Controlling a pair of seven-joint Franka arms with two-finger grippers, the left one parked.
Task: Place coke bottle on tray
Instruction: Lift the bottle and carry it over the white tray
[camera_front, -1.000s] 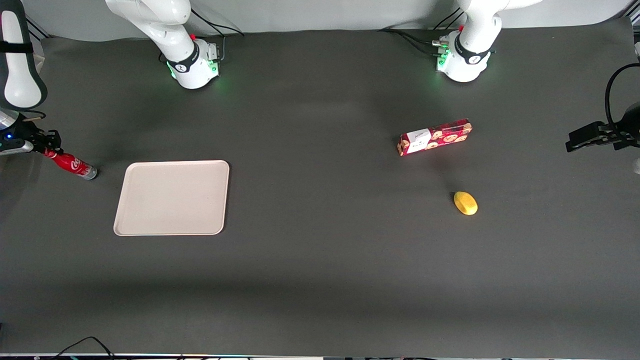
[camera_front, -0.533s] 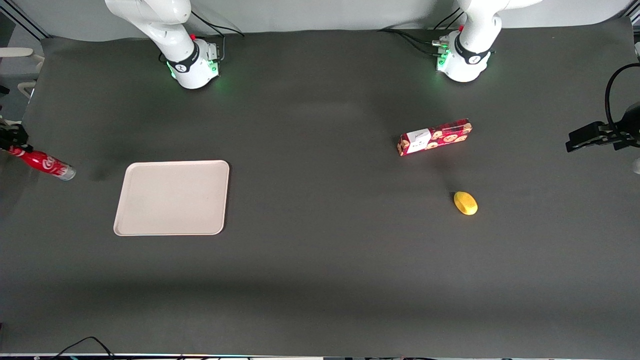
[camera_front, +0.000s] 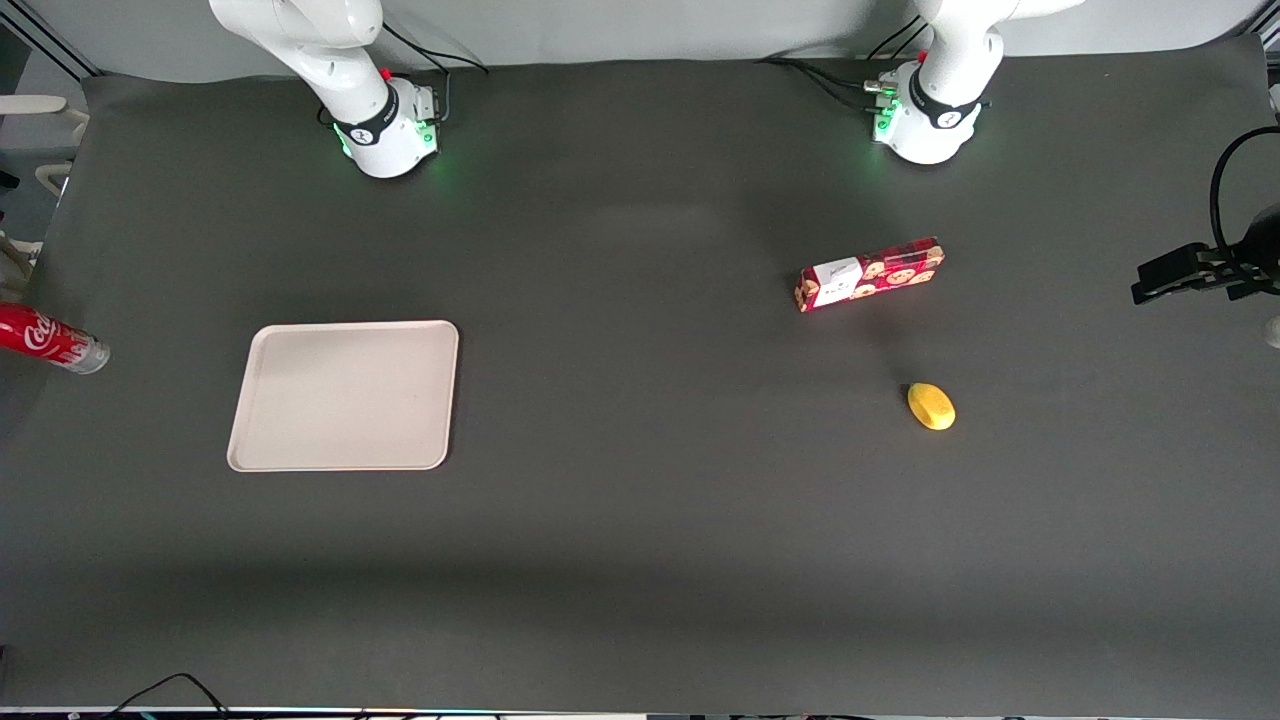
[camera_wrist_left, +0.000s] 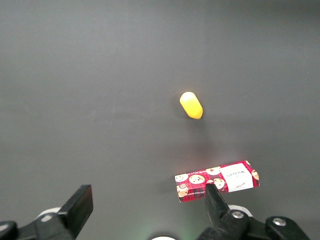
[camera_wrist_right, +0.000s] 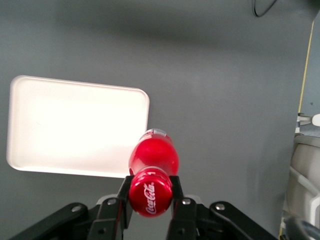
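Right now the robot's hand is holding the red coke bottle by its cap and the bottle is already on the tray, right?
Not quite. The hand does hold the coke bottle by its cap, but the bottle is not on the tray. The front view shows it in the air, off the tray toward the working arm's end of the table.

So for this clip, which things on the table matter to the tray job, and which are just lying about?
Part of the job:
- coke bottle, held by the neck in the pincer, lifted at the working arm's end of the table
- tray, nothing on it

Lying about:
- cookie box
- yellow lemon-like object
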